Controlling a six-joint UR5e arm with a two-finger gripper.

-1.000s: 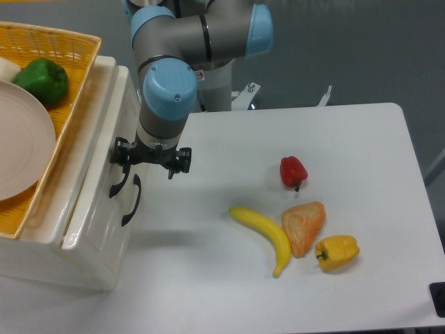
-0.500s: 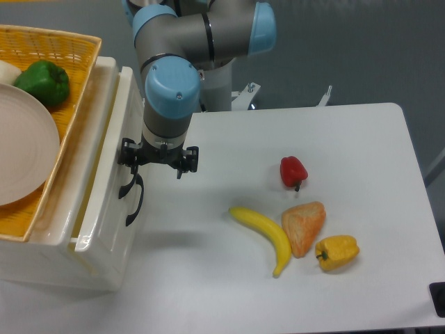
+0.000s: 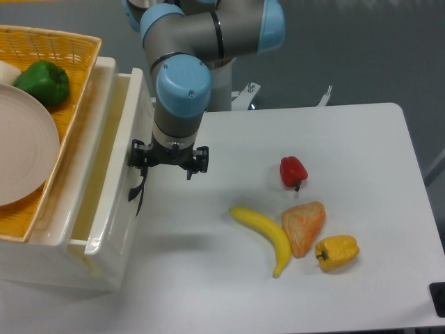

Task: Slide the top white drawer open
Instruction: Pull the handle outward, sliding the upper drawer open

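The top white drawer stands slid out to the right from the white cabinet, and its hollow inside shows from above. A curved black handle sits on its front. My gripper hangs at the drawer's front, right over that handle and wide open. The fingertips are mostly hidden under the wrist. Below the drawer front a second black curve shows; I cannot tell whether it belongs to the lower drawer.
A yellow wicker basket on the cabinet holds a cream plate and a green pepper. On the white table lie a red pepper, a banana, an orange food piece and a yellow pepper.
My gripper has moved to the right with the handle, and the top drawer has slid out with it, showing more of its inside.
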